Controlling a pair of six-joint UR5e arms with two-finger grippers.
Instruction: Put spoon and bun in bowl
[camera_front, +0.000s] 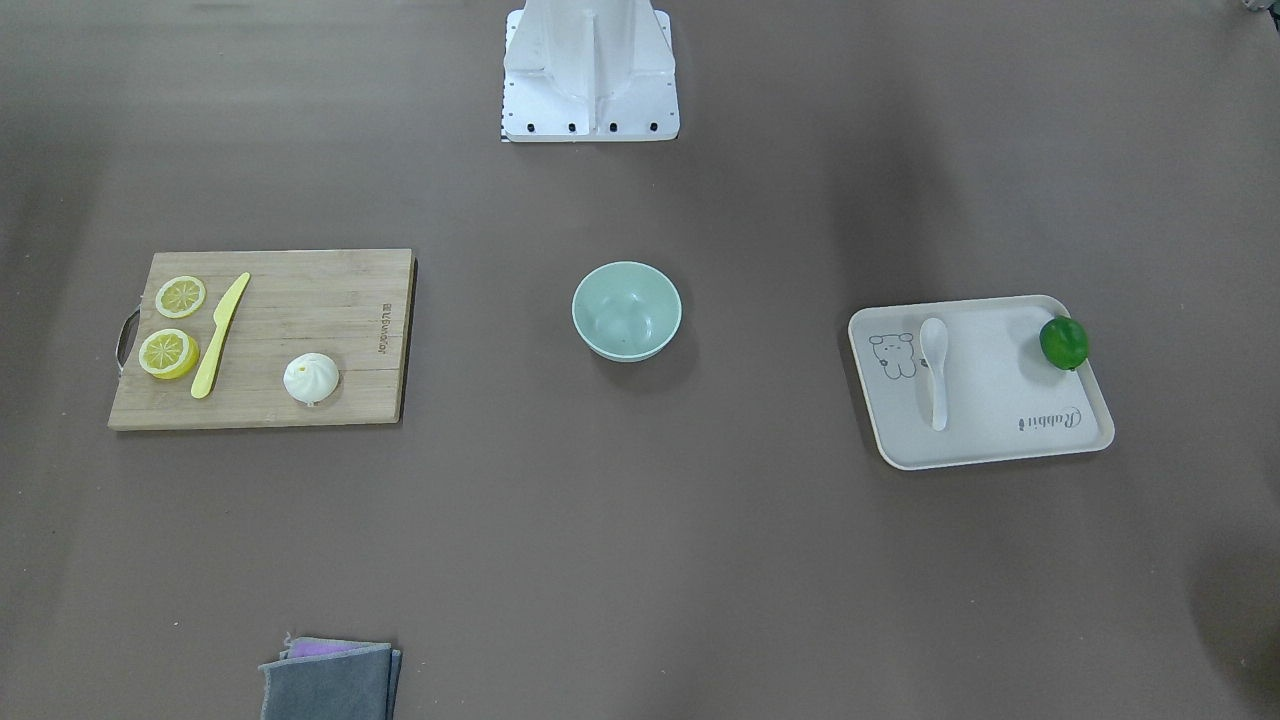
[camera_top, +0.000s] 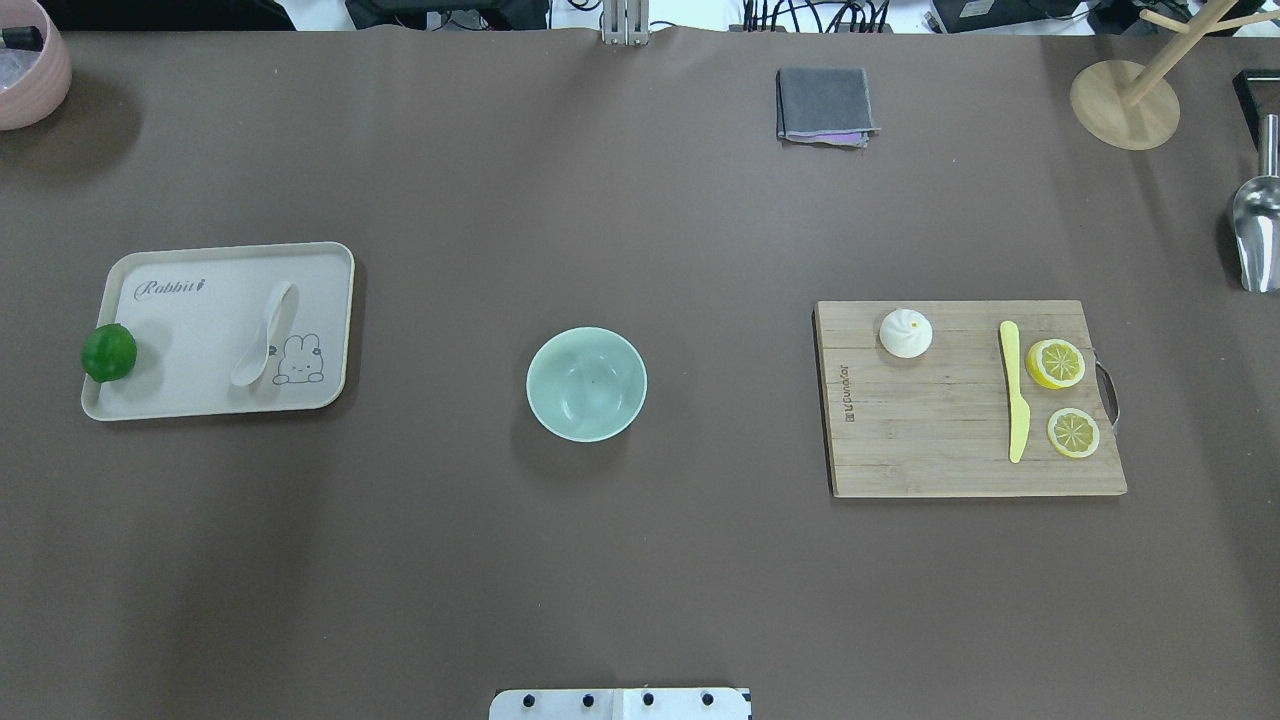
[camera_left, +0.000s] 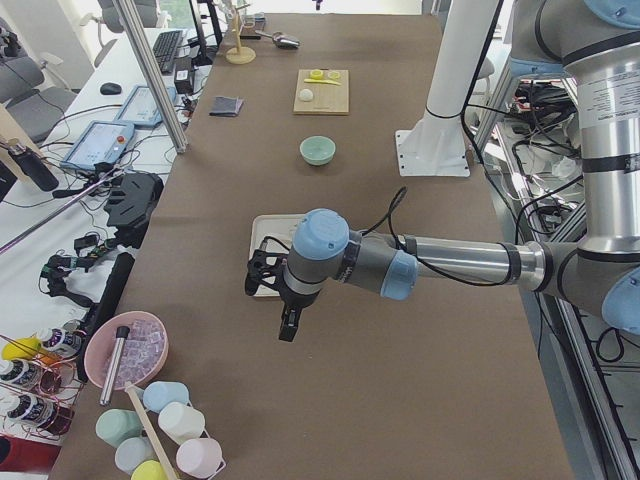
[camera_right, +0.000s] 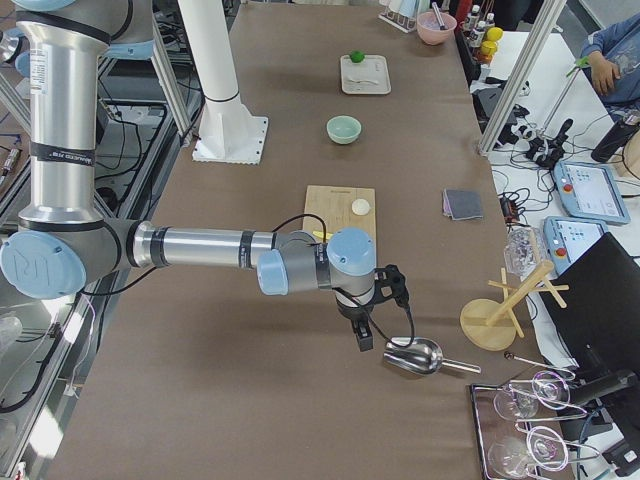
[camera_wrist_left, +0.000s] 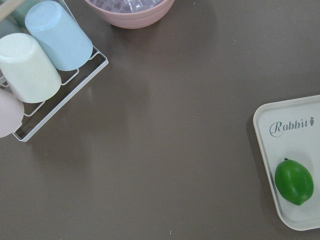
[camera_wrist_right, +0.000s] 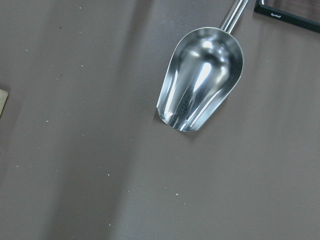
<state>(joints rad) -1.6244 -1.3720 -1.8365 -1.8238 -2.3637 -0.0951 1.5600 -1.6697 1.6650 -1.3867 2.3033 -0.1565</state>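
- At mid-desk, between tray and board: pale mint-green bowl, upright, with nothing inside as far as the overhead view shows.
- On the beige rabbit tray, robot's left side: white soup spoon, lying flat, scoop beside the printed rabbit, handle pointing away from the robot. Well apart from the bowl. Shares the tray with a green lime at the outer rim, not touching it.
- On the bamboo cutting board, robot's right side: steamed bun, pleats up, near the far corner on the bowl's side. Apart from the yellow plastic knife and the two lemon slices.
- Past the tray's outer end: left claw, hanging over bare desk, apparently with nothing in it. Shows only in the side view, so cannot tell whether spread or pressed together. Looks down, through its wrist camera, on the lime, a tray corner and a rack of upturned cups.
- Past the board's outer end: right claw, hanging near a metal scoop, also apparently with nothing in it. Side view only again, so cannot tell its state either.
- Judged progress: nothing done yet. Neither spoon nor bun touched, both resting where laid out.
- Left to do: two picks and two drops into the bowl. By nearness, probably spoon for the left arm and bun for the right.
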